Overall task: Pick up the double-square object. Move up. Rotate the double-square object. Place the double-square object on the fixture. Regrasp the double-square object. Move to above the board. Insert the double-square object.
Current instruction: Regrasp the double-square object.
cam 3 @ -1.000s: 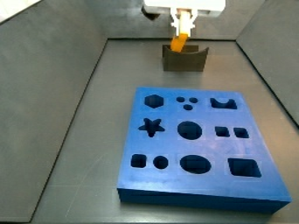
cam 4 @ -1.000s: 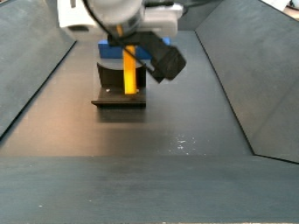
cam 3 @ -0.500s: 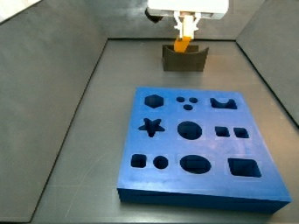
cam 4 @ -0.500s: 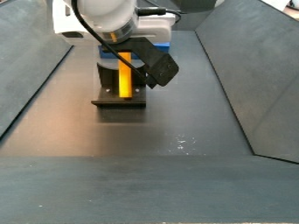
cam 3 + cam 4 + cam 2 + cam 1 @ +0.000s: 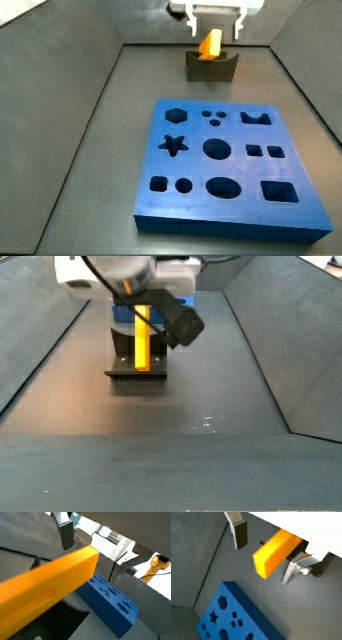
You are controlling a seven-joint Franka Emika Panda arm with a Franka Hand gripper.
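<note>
Loosely between spread tool (image 5: 261, 549) fingers — double-square object (image 5: 275, 553)

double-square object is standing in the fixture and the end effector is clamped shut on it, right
Not clamped. The double-square object does stand in the fixture, but a wrist view shows the end effector open, its fingers apart on either side of the block, not touching.

The dark grey matte floor (image 5: 94, 150) carries the large flat bright-blue board (image 5: 227, 165) with dark cut-outs. Beyond the board's far edge stands the small dark fixture (image 5: 210, 68), with the gripper (image 5: 214, 22) above it.
</note>
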